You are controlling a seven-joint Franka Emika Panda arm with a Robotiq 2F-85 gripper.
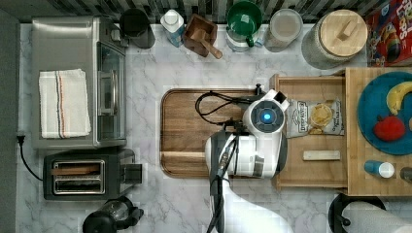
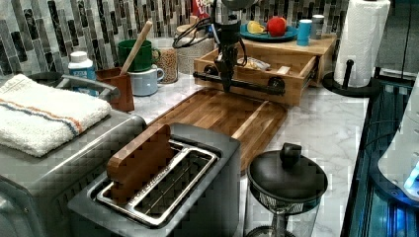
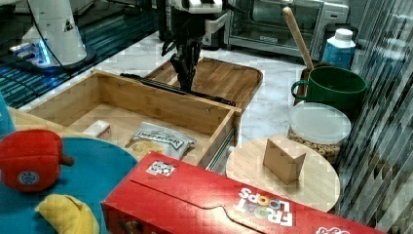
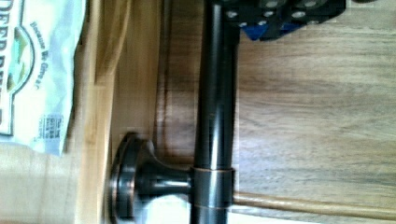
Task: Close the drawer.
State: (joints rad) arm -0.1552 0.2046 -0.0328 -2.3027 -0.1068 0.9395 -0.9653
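The drawer (image 1: 311,82) of pale wood stands pulled out over the counter, seen also as its front wall (image 2: 257,79) (image 3: 160,105). Inside lie a chip bag (image 1: 316,118) (image 3: 158,139) and a small white block (image 1: 321,155). A dark bar handle (image 2: 247,84) (image 3: 146,80) (image 4: 215,116) runs along the drawer front. My gripper (image 2: 227,83) (image 3: 187,80) (image 4: 280,14) points down at the handle's tray side, fingers together, close against the bar. From above, my wrist (image 1: 265,116) covers it.
A dark wooden tray (image 1: 189,131) lies just in front of the drawer. The top surface (image 1: 357,179) carries a blue plate (image 1: 374,111) with fruit. A toaster (image 1: 80,174), toaster oven (image 1: 73,80), green mug (image 1: 244,19), lidded jar (image 1: 340,36) and paper towel roll (image 2: 363,39) ring the counter.
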